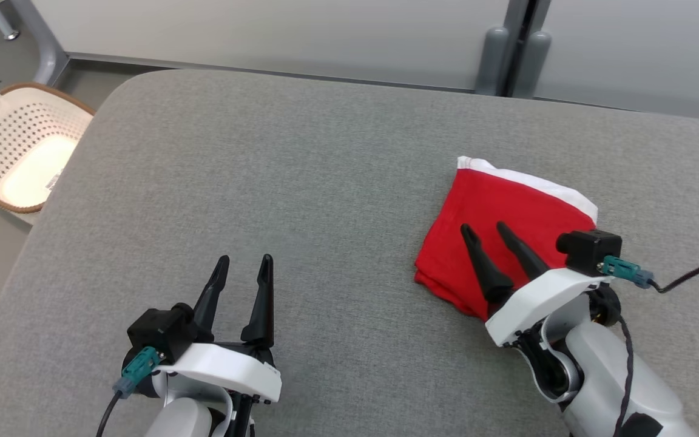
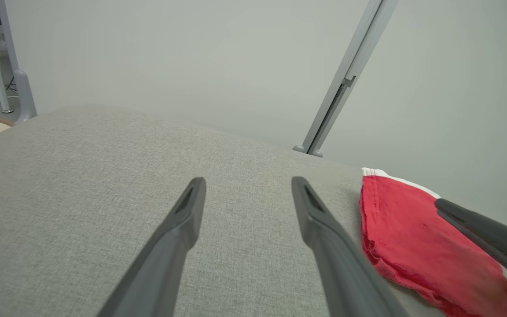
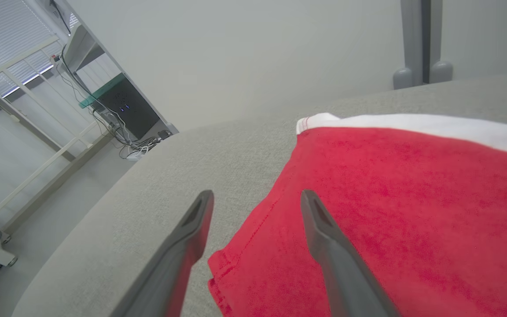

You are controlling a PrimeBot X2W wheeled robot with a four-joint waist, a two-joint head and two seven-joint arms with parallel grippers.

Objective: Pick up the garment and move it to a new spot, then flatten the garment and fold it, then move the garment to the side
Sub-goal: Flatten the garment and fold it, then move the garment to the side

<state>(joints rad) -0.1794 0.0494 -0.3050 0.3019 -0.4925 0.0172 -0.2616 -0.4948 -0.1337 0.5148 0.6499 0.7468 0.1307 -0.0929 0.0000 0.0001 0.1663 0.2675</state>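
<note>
hovering over the folded red garment, the right gripper is seen spread, nothing pinched. the left gripper is spread too, over bare grey table. the garment lies at the table's right side. it is judged soft, light and slip-prone, so the stacked near edge should be pinched through all layers. layer count and near corner are hidden by the arm.

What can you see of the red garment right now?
The red garment is soft, knit-looking cloth with a white band along its far edge. It is folded into a compact, roughly four-sided stack, with layered edges showing on its left and near sides. It lies flat on the grey fabric table, on the robot's right. The right claw is open over its near part and grips nothing; whether it touches the cloth I cannot tell.
</note>
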